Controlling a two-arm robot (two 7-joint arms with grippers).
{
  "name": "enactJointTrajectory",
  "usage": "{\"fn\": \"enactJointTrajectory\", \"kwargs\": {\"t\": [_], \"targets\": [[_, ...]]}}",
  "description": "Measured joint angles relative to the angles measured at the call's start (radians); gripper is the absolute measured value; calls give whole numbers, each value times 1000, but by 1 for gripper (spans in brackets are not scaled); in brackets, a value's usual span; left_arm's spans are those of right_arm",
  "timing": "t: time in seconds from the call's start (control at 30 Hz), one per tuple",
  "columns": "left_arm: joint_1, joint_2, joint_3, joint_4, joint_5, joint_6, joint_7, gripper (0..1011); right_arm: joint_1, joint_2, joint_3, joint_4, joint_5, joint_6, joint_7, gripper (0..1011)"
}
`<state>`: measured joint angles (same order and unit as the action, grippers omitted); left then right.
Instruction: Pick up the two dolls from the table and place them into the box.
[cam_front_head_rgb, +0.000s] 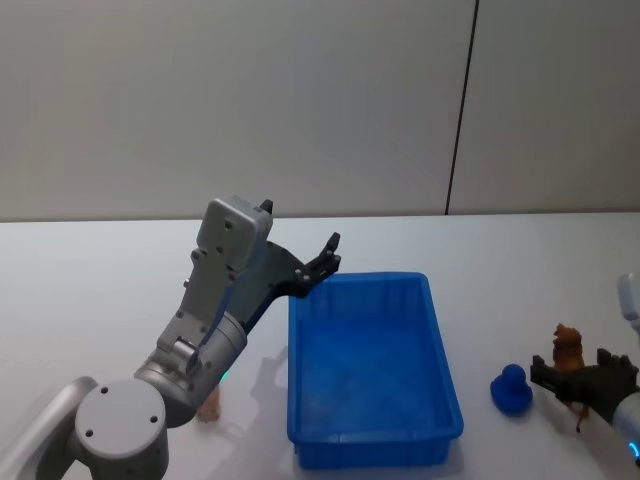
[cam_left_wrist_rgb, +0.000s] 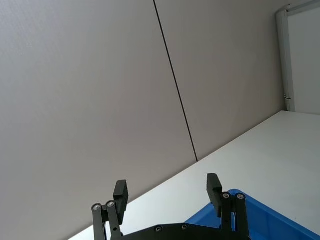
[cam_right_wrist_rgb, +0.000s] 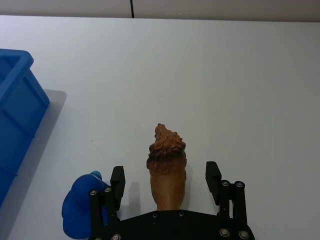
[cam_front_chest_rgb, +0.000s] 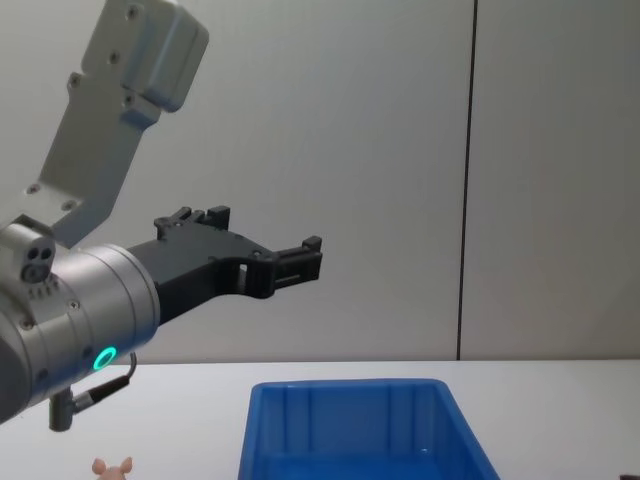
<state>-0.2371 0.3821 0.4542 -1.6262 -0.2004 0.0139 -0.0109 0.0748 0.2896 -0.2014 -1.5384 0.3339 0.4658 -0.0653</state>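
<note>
The brown doll (cam_right_wrist_rgb: 167, 150) stands on the white table (cam_right_wrist_rgb: 225, 75) between the fingers of my right gripper (cam_right_wrist_rgb: 165, 172), which is open with a gap on each side of it. In the head view that doll (cam_front_head_rgb: 568, 346) and the right gripper (cam_front_head_rgb: 580, 376) are at the right edge, right of the blue box (cam_front_head_rgb: 440, 350). The pale pink doll (cam_front_head_rgb: 208, 410) lies on the table left of the box, partly hidden behind my left arm; its ears (cam_front_chest_rgb: 112, 467) show in the chest view. My left gripper (cam_front_head_rgb: 325, 262) hangs open and empty, raised above the box's far left corner (cam_left_wrist_rgb: 260, 220).
A small blue toy (cam_front_head_rgb: 511, 388) sits between the box and the brown doll, close beside one right finger (cam_right_wrist_rgb: 116, 181). The box looks empty inside. A grey wall rises behind the table.
</note>
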Motion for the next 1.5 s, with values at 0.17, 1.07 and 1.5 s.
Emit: {"fn": "enactJointTrajectory", "kwargs": {"t": [0.17, 1.07, 1.5], "targets": [[0, 0, 0, 0, 0, 0, 0, 1001, 9, -10, -3, 16, 2, 7, -5, 999], [0, 0, 0, 0, 0, 0, 0, 1001, 23, -27, -8, 42, 5, 18, -12, 361], [0, 0, 0, 0, 0, 0, 0, 1001, 27, -27, -8, 24, -30, -35, -1, 361]]}}
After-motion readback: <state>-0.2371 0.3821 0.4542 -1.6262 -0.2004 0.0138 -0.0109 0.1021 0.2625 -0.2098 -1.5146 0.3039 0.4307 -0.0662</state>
